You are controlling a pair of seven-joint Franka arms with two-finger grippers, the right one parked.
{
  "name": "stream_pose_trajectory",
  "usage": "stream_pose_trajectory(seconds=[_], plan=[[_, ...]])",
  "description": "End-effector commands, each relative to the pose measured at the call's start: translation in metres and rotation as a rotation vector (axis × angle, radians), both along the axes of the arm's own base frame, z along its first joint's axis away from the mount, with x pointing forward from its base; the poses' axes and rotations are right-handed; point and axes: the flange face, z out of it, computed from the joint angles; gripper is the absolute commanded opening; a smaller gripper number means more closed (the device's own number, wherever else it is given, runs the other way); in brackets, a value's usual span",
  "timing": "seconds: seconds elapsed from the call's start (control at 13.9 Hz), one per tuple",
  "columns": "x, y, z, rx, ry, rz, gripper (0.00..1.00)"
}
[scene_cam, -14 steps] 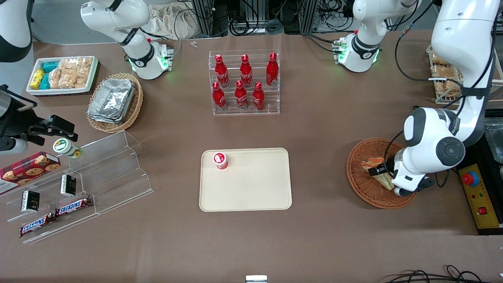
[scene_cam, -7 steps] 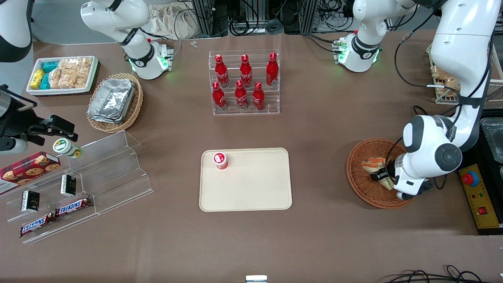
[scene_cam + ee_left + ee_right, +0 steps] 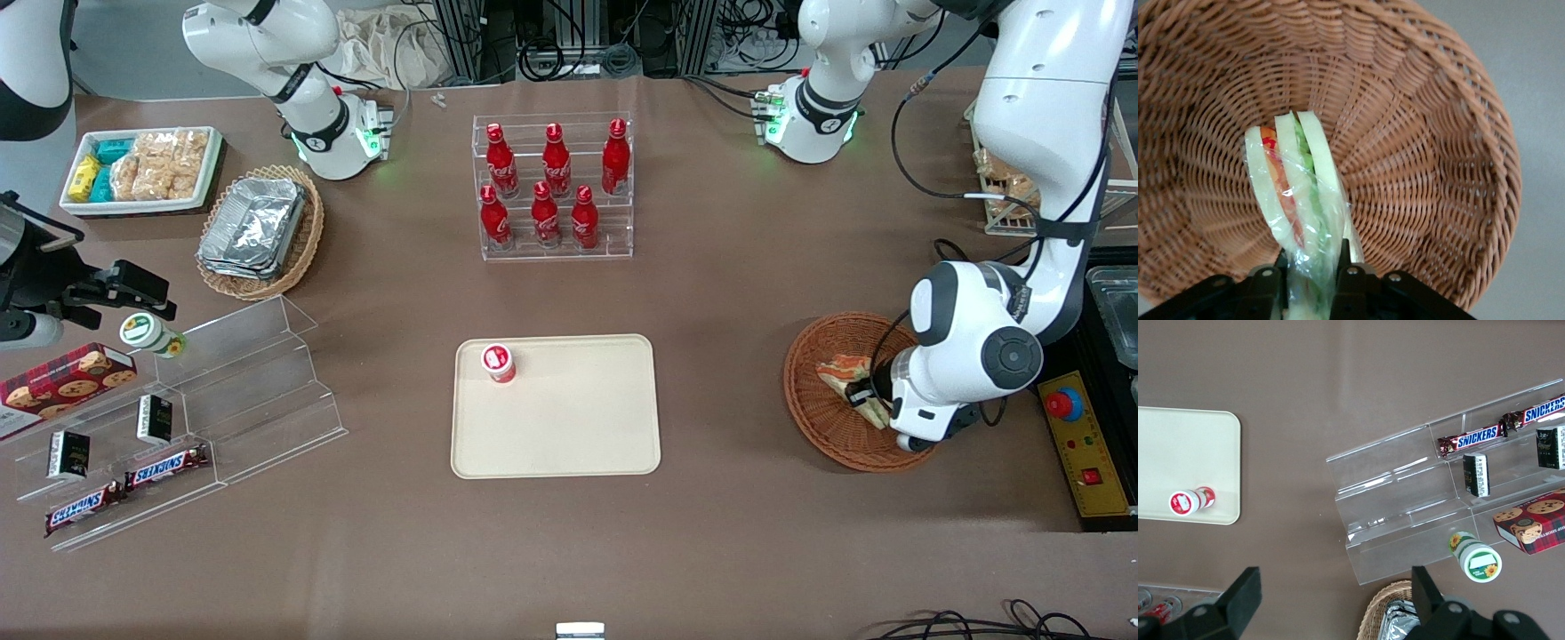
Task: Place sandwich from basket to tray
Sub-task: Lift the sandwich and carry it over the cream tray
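While it sits low in the basket point(image 3: 1431, 127), the pincer point(image 3: 1313, 277) is clamped on the sandwich point(image 3: 1298, 193).

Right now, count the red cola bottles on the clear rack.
6 cola bottles on the clear rack: three on the upper step, three on the lower step nearer the front camera. None seem hidden.

tray point(image 3: 1178, 453): beige, rounded corner showing, lying on the brown table point(image 3: 1338, 380)
small bottle point(image 3: 1190, 501): red with a white cap, standing on the tray close to its rim
clear stand point(image 3: 1438, 493): stepped shelves, apart from the tray
candy bars point(image 3: 1471, 439): two Snickers on one step
dark packets point(image 3: 1478, 475): two, on the next step
cookie box point(image 3: 1531, 523): red plaid, on the stand
green-and-white cup point(image 3: 1475, 557): beside the cookie box
foil containers point(image 3: 1401, 623): in a tan wicker basket point(image 3: 1379, 608)
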Motion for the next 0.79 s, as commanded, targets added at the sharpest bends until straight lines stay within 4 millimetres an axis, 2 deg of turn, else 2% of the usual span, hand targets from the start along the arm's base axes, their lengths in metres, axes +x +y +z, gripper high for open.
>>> stream_pose_trajectory(seconds=[0.0, 0.22, 0.36, 0.58, 0.72], plan=[[-0.004, -0.020, 0.054, 0.036, 0.022, -0.028, 0.00], [0.001, -0.061, 0.114, 0.014, 0.083, -0.094, 0.00], [0.002, -0.095, 0.148, -0.008, 0.092, -0.155, 0.00], [-0.004, -0.144, 0.177, -0.049, 0.041, -0.264, 0.00], [-0.007, -0.183, 0.185, -0.087, -0.032, -0.325, 0.00]])
